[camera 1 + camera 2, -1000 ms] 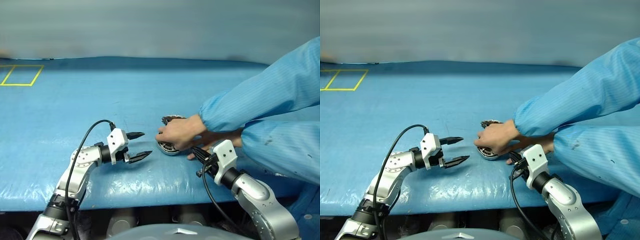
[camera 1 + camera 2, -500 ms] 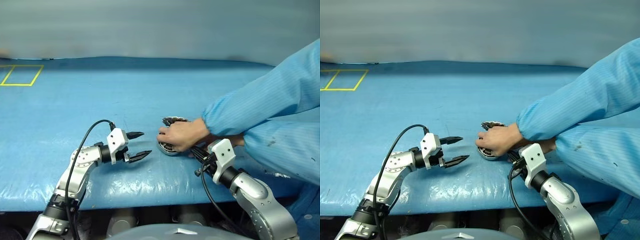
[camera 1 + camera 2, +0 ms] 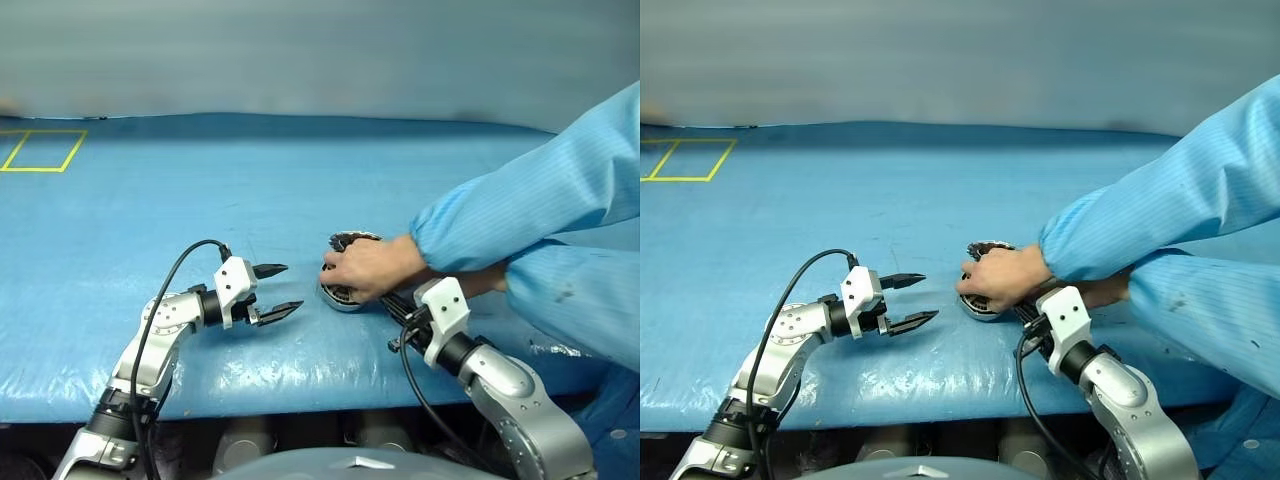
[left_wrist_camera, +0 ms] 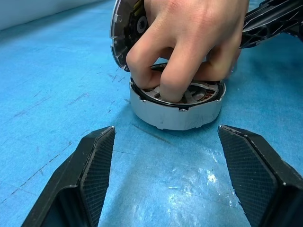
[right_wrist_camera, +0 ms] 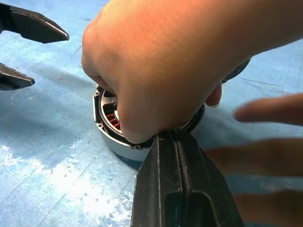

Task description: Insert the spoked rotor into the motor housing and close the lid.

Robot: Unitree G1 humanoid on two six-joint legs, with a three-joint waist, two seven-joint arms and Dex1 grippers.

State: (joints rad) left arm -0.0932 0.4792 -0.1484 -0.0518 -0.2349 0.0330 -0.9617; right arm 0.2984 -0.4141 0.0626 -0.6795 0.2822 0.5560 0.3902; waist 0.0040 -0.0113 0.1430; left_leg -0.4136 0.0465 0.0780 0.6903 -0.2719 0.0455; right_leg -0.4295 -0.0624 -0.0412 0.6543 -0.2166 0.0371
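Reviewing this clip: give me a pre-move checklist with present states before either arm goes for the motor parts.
1. Workspace free of people: not ok, a person's hand grips inside the motor housing.
2. Left gripper ready: ok, open, short of the housing, holding nothing.
3. Right gripper ready: not ok, shut, its tip close against the hand.
4. Housing flat on the blue table cover: ok.
5. Spoked rotor seated: cannot tell, the hand hides the inside.
6. Lid placed: not ok, tilted up behind the hand.
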